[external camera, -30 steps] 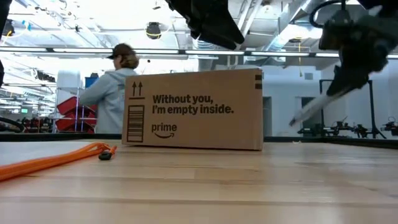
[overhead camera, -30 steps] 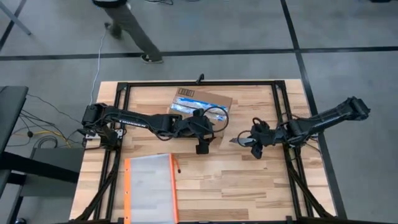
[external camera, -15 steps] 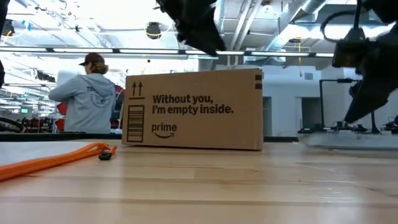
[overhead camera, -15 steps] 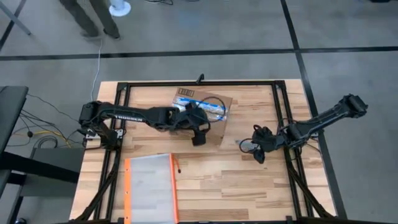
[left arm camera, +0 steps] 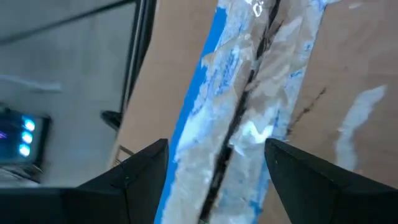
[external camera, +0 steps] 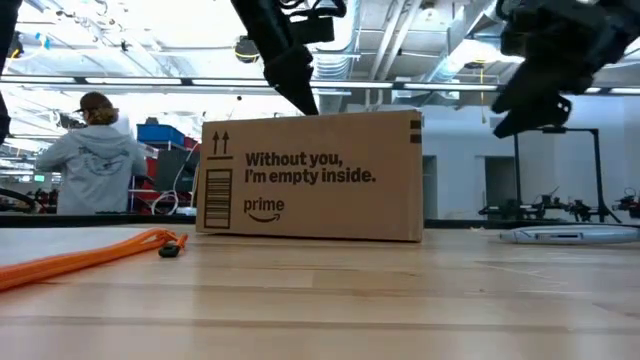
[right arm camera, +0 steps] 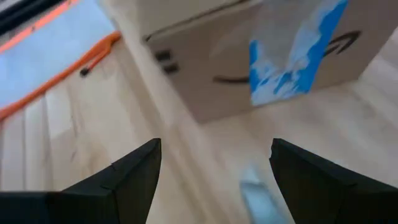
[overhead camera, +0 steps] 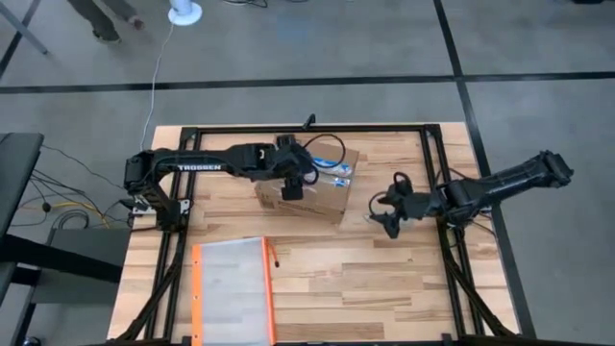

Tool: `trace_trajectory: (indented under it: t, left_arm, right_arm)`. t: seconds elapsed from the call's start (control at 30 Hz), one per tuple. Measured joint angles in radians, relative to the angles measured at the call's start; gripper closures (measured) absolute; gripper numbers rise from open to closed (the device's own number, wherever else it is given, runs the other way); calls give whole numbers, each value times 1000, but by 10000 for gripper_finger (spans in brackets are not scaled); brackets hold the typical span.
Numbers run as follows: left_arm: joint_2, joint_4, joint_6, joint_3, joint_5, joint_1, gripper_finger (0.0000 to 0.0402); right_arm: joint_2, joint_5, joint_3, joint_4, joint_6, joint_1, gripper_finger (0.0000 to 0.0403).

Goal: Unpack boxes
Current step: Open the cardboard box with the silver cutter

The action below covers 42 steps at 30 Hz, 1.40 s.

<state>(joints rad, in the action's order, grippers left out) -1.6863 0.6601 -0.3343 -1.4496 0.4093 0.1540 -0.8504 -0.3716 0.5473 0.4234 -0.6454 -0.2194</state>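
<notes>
Left pincer, fingers spread wide and empty, hovers over the taped seam of the cardboard shipping box, which stands toward the worktop's 12 o'clock edge. At the box's 3 o'clock, right pincer hangs open, holding nothing. An orange-edged clear pouch lies at 7 o'clock.

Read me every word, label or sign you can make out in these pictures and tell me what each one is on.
"Without you, I'm empty inside." on the side of the cardboard box.
"prime" with a curved arrow under it, on the same side.
Two up arrows and a barcode there too; its digits are unreadable.
"TROSSEN" on the left arm.
The print on the blue-and-white tape is too blurred to read.
</notes>
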Motion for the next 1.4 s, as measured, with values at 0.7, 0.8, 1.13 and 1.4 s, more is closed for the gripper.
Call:
trace_trajectory:
  t: [0.7,0.8,1.13,1.4]
  left_arm:
    - [-83,-199,-137,47,94,64,204]
    - [-84,-197,-113,47,92,78,296]
    - [-84,-134,-114,37,81,99,401]
    - [-76,51,-110,-125,94,44,401]
  right_arm:
    - [-7,2,3,-103,-9,52,122]
    - [-21,2,3,-127,-9,40,122]
    - [-28,2,3,-123,-2,23,121]
    - [-28,2,32,-126,21,23,121]
